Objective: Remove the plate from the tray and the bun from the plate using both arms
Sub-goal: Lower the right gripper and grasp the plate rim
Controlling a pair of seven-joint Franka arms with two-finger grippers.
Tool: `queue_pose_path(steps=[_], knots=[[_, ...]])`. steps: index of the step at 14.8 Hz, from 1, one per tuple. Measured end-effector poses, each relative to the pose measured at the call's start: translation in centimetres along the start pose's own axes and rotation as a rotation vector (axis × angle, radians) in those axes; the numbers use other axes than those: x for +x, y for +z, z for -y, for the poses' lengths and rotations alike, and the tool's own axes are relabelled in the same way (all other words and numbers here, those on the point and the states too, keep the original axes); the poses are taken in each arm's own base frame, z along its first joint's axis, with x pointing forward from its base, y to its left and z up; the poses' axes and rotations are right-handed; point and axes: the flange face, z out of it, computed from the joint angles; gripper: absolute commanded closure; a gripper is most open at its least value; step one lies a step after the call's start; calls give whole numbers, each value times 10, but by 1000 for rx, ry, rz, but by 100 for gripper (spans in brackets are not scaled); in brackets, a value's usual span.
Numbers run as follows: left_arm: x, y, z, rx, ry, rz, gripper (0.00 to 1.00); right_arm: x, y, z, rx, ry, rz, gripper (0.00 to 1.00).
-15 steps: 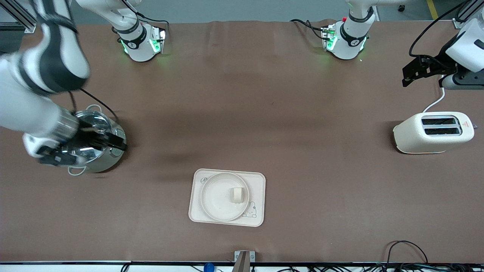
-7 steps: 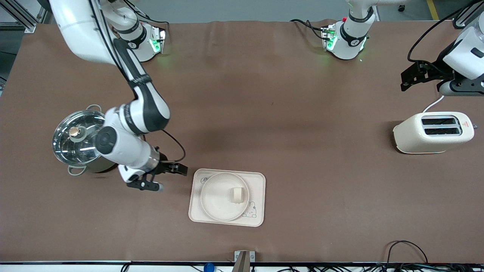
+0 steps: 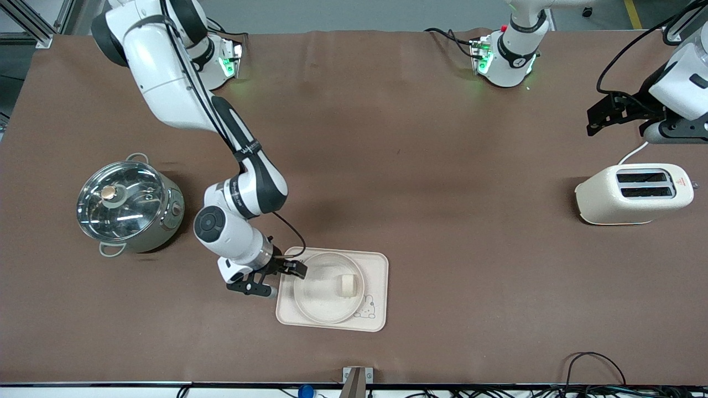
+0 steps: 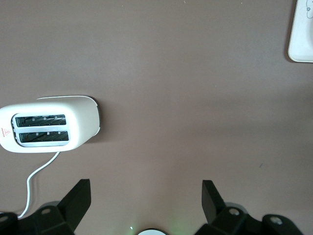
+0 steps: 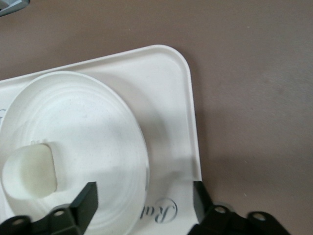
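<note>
Right wrist view alone shows right gripper (image 5: 142, 200) spread wide, straddling plate (image 5: 98, 127) rim

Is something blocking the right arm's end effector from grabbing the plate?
No, nothing visible does. The right end effector is open at the tray's edge toward the right arm's end, its fingers astride the plate's rim. The bun sits on the plate, clear of it.
</note>
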Motion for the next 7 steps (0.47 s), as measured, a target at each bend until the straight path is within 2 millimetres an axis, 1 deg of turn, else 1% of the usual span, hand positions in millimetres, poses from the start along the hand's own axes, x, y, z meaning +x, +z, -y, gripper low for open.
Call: queue_pose_path(steps=[1, 3, 4, 5, 6, 7], knots=[[0, 0, 0, 0, 0, 1, 0, 2, 6, 0, 6, 0, -13, 43], [0, 1, 0, 0, 0, 3, 0, 5, 14, -2, 10, 2, -27, 61], [0, 2, 0, 0, 0, 4, 0, 4, 17, -3, 9, 3, -27, 63], [0, 2, 1, 0, 0, 5, 0, 4, 20, -4, 8, 3, -26, 69], [0, 2, 1, 0, -1, 7, 0, 4, 22, -4, 8, 4, -27, 82], [0, 2, 2, 1, -2, 12, 0, 5, 25, -5, 10, 4, -33, 90]])
